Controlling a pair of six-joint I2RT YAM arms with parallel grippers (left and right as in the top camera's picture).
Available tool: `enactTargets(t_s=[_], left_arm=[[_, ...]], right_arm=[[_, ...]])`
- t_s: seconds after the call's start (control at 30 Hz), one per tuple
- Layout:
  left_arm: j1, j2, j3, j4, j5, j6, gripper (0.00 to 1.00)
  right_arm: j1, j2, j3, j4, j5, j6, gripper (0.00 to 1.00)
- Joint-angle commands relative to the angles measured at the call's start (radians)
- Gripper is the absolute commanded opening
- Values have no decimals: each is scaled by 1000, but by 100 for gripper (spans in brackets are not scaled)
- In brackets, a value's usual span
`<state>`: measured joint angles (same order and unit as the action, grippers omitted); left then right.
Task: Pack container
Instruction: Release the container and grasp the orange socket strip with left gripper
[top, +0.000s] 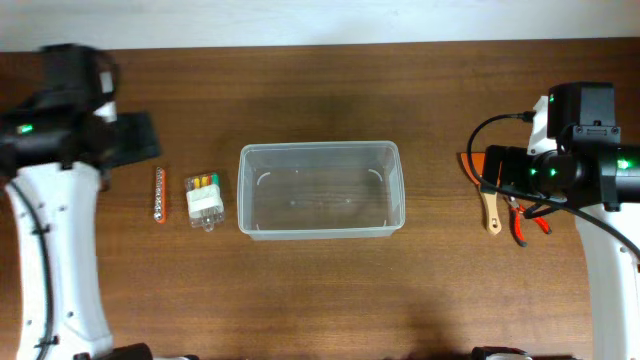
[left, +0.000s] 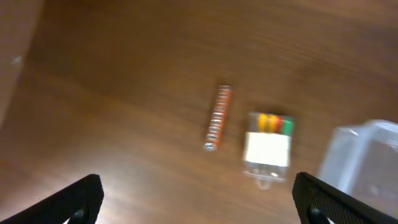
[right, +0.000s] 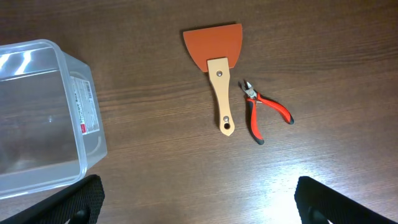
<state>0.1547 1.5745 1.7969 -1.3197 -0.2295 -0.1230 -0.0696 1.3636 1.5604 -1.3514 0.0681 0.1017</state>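
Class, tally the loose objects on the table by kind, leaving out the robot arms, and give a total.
Clear plastic container: 1
Hand tools: 2 (scraper, red-handled pliers)
Small clear case: 1
Orange-and-silver ridged stick: 1
Total: 5

container (top: 321, 190): clear glossy plastic; table (top: 320, 290): dark wood grain; scraper (right: 217, 68): pale wooden handle

container (top: 320, 148) centre, small clear case left, scraper (top: 491, 211) right
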Motion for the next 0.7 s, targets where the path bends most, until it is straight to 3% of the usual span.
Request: enactTargets(t_s=[0.0, 0.23, 0.67], left_arm=[[58, 74, -74, 31, -3, 13, 99], [76, 240, -192, 129, -6, 14, 99], [76, 488, -194, 223, -46, 129, 99]], right_arm=[[-5, -2, 22, 1, 23, 0, 99], [-5, -2, 22, 0, 23, 0, 99], [-5, -1, 22, 0, 23, 0, 99]])
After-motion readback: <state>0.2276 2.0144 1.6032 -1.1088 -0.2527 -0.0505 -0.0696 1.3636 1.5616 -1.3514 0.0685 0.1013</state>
